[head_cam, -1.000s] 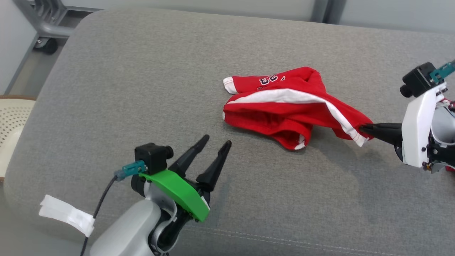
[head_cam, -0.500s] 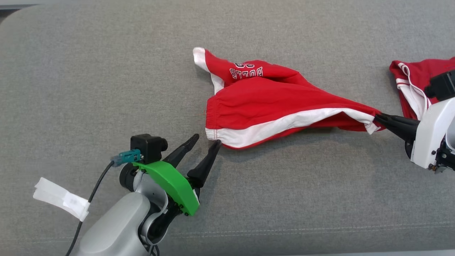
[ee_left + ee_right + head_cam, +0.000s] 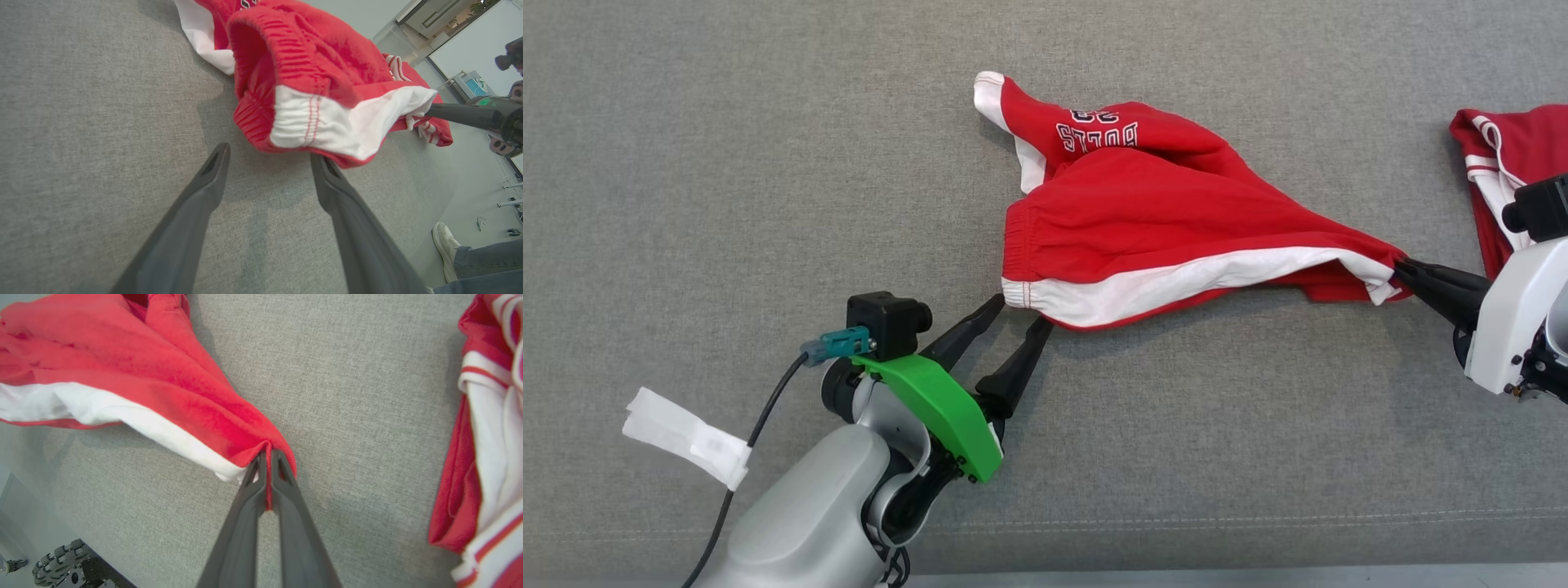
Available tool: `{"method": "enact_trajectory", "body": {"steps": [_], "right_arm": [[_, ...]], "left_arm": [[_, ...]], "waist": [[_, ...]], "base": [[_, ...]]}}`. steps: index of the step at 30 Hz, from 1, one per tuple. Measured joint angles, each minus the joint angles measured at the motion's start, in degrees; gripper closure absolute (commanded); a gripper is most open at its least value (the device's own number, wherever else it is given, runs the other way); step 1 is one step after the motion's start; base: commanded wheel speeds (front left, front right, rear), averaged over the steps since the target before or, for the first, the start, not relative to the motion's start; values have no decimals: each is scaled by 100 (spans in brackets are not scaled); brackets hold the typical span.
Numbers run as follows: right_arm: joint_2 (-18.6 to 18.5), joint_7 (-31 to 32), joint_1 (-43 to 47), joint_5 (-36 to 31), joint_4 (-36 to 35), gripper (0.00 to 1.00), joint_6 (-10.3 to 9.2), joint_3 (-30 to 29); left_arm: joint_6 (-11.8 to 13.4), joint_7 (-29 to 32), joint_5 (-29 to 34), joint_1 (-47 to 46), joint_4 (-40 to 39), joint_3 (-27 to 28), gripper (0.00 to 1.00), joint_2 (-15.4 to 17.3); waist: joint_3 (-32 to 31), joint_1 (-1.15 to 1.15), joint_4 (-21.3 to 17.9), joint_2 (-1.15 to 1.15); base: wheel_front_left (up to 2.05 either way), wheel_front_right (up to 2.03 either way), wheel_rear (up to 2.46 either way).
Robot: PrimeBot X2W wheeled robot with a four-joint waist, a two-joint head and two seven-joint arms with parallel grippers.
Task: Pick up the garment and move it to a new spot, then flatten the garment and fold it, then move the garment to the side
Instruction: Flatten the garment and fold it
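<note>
At the waistband [image 3: 1015,261] of the shorts [image 3: 1160,220], the left tool [image 3: 1021,312] has arrived, spread apart; the right tool [image 3: 1401,266] clamps the hem [image 3: 1376,286], so flattening nears.

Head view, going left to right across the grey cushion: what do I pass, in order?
white tape tag → left gripper → red shorts → right gripper
</note>
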Motion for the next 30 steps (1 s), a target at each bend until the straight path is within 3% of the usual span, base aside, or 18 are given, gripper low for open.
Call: {"method": "enact_trajectory", "body": {"steps": [13,30], "right_arm": [[88,-142,93,-15,129,100,41,80],[201,-140,87,-33,174,100,88,135]], "left_arm": [[-34,-52,59,-6,-96,-16,0,124],[-34,-66,43,-5,-167,16,0,147]], "waist": [[-111,0,220,0],[-147,0,167,0]], "base": [[0,0,0],[0,0,0]]}}
